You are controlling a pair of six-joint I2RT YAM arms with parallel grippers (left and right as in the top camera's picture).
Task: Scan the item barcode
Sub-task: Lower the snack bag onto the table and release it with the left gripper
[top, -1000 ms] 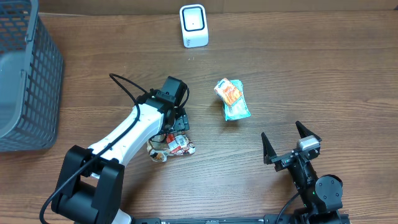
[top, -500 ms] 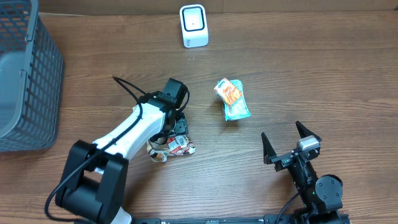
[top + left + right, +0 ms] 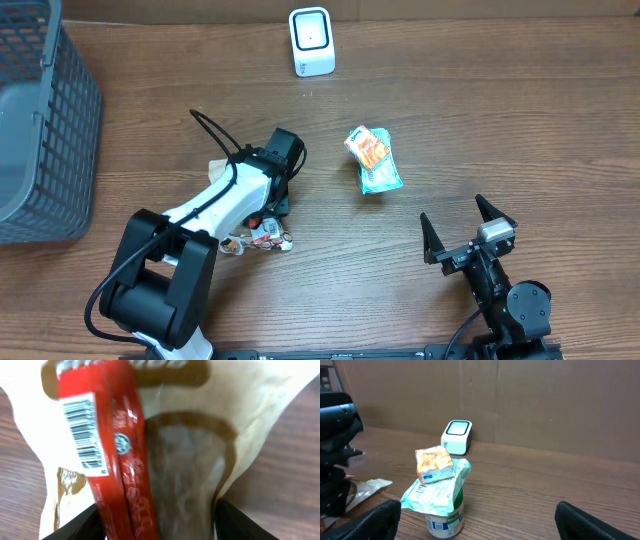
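- The right end effector (image 3: 451,207) sits nearest, by its base at the near right of the table (image 3: 520,110). Its jaws are spread wide with nothing between them, so it has no part in the work so far.
- The task's thing, a tan and red snack packet (image 3: 262,236), lies flat on the table left of centre, partly under the left arm.
- The left end effector (image 3: 157,522) is down over the packet with a finger on either side. The wrist view is too close and blurred, so I cannot tell whether the jaws are pinching it or only straddling it.
- The barcode (image 3: 82,435) faces up on the packet's red strip, which is handy for showing it later.
- My reading is that the task is at its first step: a grasp is being made and no scan is done. Lifting, carrying and turning the code toward the reader all remain.
- Farther off, right of centre, stands a small white pot (image 3: 445,520) with a teal sachet and an orange sachet (image 3: 434,464) on top. It is beside the likely path, not across it.
- The white barcode scanner (image 3: 311,40) stands at the far edge, well apart from the packet.
- A grey basket (image 3: 40,130) sits at the far left, out of the way.
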